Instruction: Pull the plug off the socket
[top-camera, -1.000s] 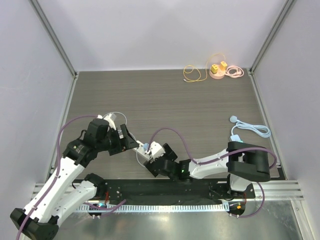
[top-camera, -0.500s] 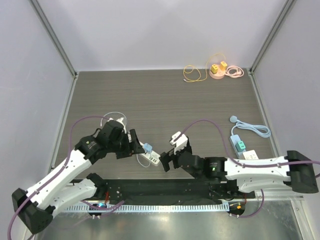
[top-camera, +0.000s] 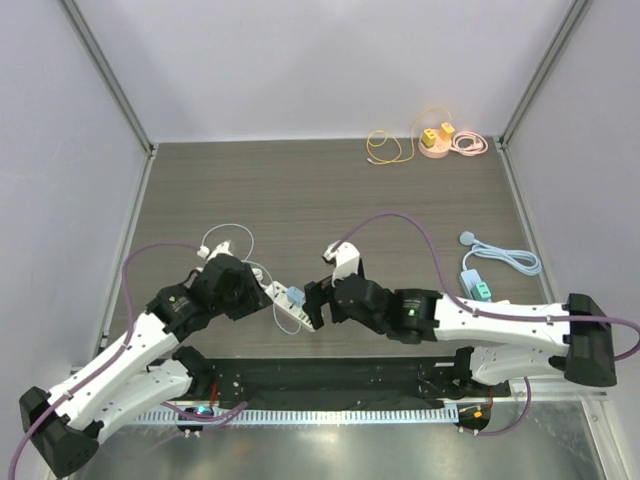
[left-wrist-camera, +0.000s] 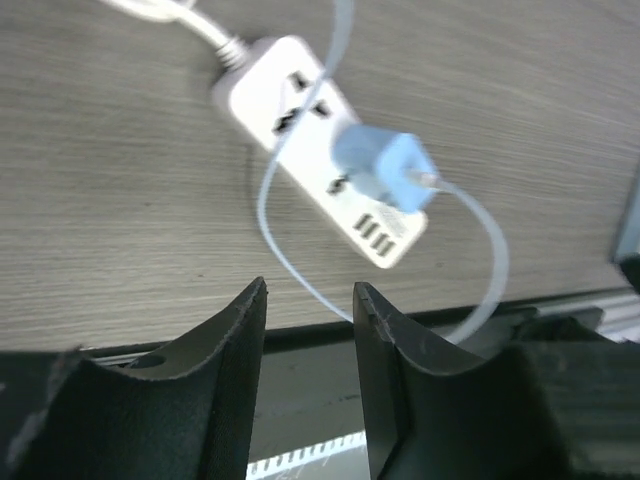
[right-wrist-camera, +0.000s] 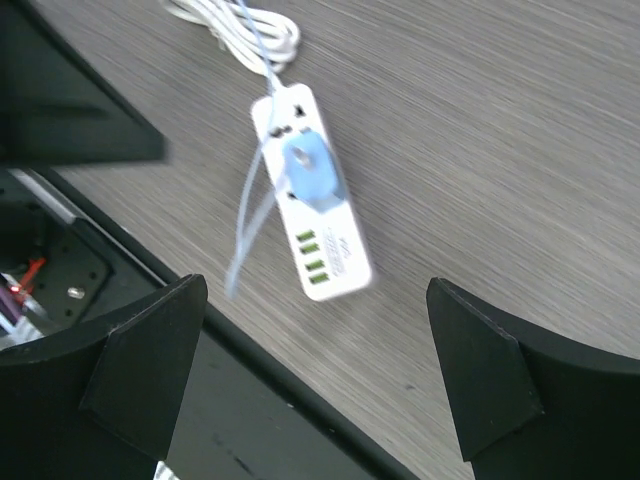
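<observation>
Plug (left-wrist-camera: 385, 170) seated in socket strip (left-wrist-camera: 290, 105) on tabletop (left-wrist-camera: 120, 200), just ahead of both hands. Left hand (left-wrist-camera: 308, 300) narrowly apart, empty; right hand (right-wrist-camera: 316, 300) spread wide, empty. Best approach: one hand pins strip flat, other clamps plug body, pulls straight out, avoiding cable (left-wrist-camera: 495, 270).

No legible text — no labels, brands, numbers anywhere.

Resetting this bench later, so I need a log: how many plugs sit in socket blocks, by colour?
Blue plug: 1, in the white power strip
Yellow plugs: 2, on the pink round socket
Teal plug: 1, in the pale block by the right wall
Total: 4
</observation>
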